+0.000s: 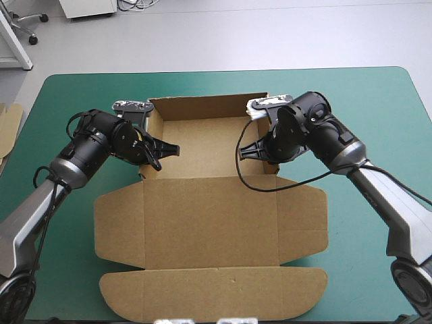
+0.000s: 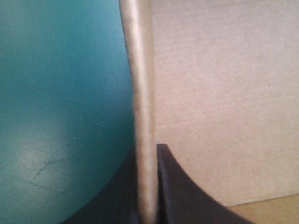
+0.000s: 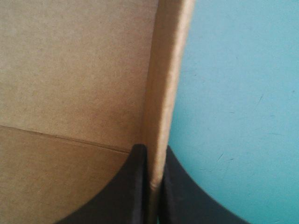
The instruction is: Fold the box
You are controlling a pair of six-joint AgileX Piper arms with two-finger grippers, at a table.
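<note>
**Both grippers pinch the box's side walls**

The black fingers [image 2: 187, 196] of the left gripper [image 2: 147, 151] are pressed all but together, with the thin edge of the box's left wall [image 2: 142, 70] clamped upright between them. One finger sits on the inside of the wall, against brown board, and the other on the outside, over the teal-green cover. The right gripper [image 3: 153, 148] mirrors this: its fingers [image 3: 112, 196] are nearly closed on the right wall [image 3: 168, 70], board on the inner side and cover on the outer.

From above, the left gripper [image 1: 162, 154] reaches over its wall from the table's left side and the right gripper [image 1: 251, 152] over its wall from the right, the two facing each other across the tray.

The box [image 1: 202, 142] lies in the middle of the table [image 1: 378, 121], with the tray part toward the far edge. Its back wall [image 1: 199, 108] stands up, and so do the two held side walls. The lid [image 1: 209, 223] lies flat toward the near edge, with a side flap spread out on each side. Its long rounded tuck flap [image 1: 212, 293] lies flat by the near edge.

A strip of spare board [image 1: 8, 125] shows at the table's left edge.
</note>
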